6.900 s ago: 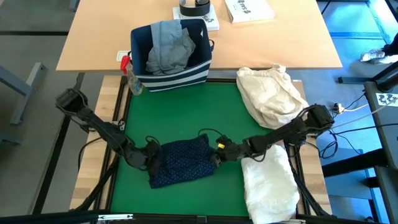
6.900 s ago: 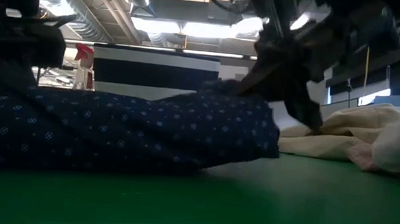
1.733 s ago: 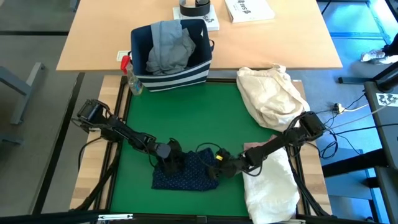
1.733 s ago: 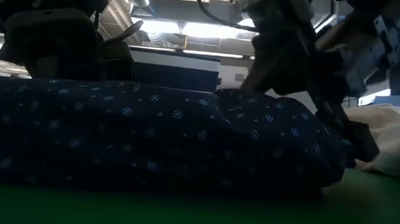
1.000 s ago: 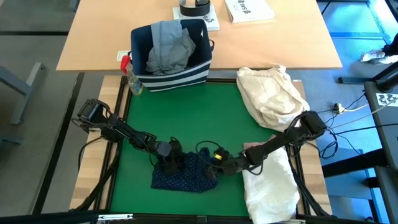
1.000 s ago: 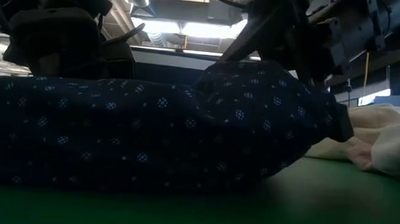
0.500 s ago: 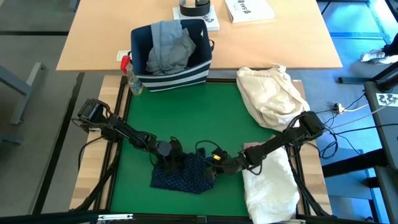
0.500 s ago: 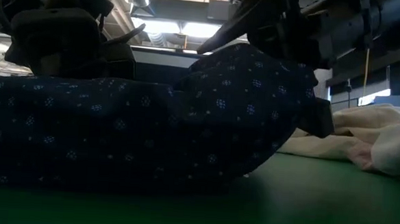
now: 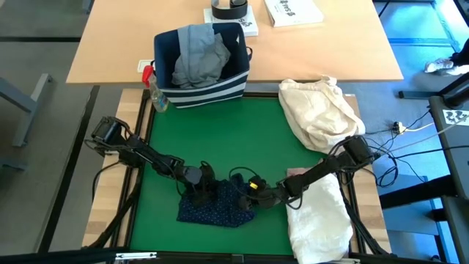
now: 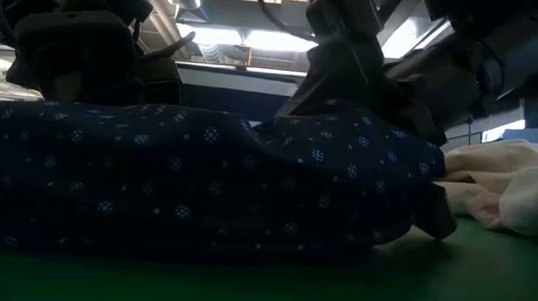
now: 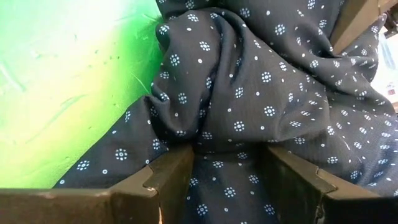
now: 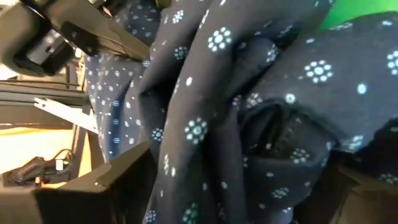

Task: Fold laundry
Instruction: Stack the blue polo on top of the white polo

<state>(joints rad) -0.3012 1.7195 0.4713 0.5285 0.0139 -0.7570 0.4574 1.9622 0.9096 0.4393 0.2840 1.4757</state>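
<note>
Both end effectors on the dotted shirt (image 9: 216,207) near the worktop's front edge: left end effector (image 9: 202,192) part open with fabric between its fingers, right end effector (image 9: 254,198) gripping bunched cloth, probably to carry the right side over as a fold.

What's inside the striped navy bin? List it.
The navy bin holds crumpled light grey jeans, heaped above its rim. Anything beneath them, and the bin's floor, is covered and cannot be seen.
</note>
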